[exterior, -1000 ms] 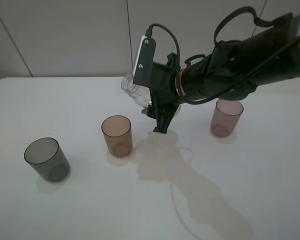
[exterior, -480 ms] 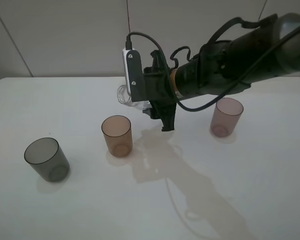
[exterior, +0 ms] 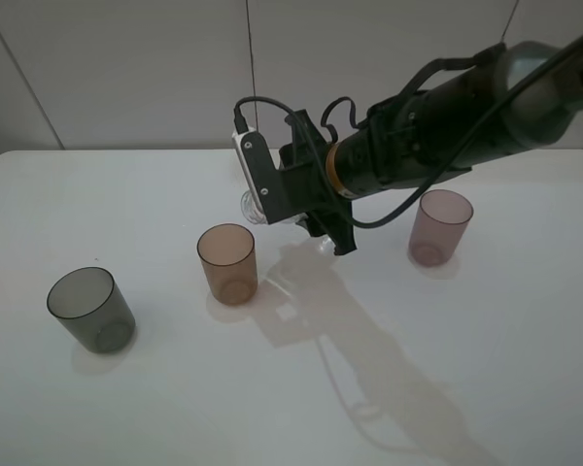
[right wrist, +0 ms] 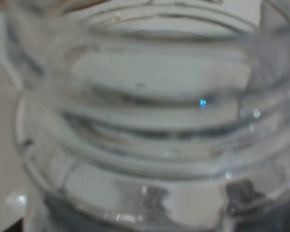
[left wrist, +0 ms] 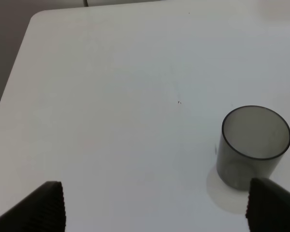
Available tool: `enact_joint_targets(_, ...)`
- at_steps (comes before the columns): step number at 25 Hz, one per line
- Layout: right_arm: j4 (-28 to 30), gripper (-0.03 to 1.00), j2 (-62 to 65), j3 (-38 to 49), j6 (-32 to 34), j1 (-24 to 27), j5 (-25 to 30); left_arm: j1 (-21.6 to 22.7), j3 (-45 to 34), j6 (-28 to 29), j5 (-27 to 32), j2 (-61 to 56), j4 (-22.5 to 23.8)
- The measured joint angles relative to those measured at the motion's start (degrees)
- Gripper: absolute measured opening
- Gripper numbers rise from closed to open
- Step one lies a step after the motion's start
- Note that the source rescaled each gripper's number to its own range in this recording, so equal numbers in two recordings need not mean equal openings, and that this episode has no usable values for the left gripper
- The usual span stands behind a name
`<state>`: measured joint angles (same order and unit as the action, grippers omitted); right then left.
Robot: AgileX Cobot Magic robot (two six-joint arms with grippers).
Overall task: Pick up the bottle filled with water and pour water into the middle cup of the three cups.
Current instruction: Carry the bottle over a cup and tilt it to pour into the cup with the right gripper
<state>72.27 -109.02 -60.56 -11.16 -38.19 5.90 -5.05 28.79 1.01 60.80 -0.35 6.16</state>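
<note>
While the bottle [exterior: 252,204] lies tilted, the right gripper [exterior: 314,219] clamps it.

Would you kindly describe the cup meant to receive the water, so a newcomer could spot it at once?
On the white table, look near the tilted bottle held in the air. The middle cup stands there, between two other tumblers. It alone is amber-brown; the smoky grey cup stands to its left, the mauve-pink cup to its right.
</note>
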Motion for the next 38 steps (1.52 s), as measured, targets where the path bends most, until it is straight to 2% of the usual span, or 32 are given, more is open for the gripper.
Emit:
enact_joint_targets(5,0.55,0.04,-0.46,-0.95,0.00,-0.99,0.75,0.00,0.00,0.00,0.00,0.00,0.00)
enact_joint_targets(21,7.38,0.04,-2.50,-3.47,1.65,-1.89,3.34,0.00,0.00,0.00,0.00,0.00,0.00)
enact_joint_targets(29,13.78,0.04,-3.16,-6.57,9.68,-2.18,6.42,0.00,0.00,0.00,0.00,0.00,0.00)
enact_joint_targets(38,18.24,0.04,-4.23,-6.62,10.36,-3.17,7.05,0.00,0.00,0.00,0.00,0.00,0.00)
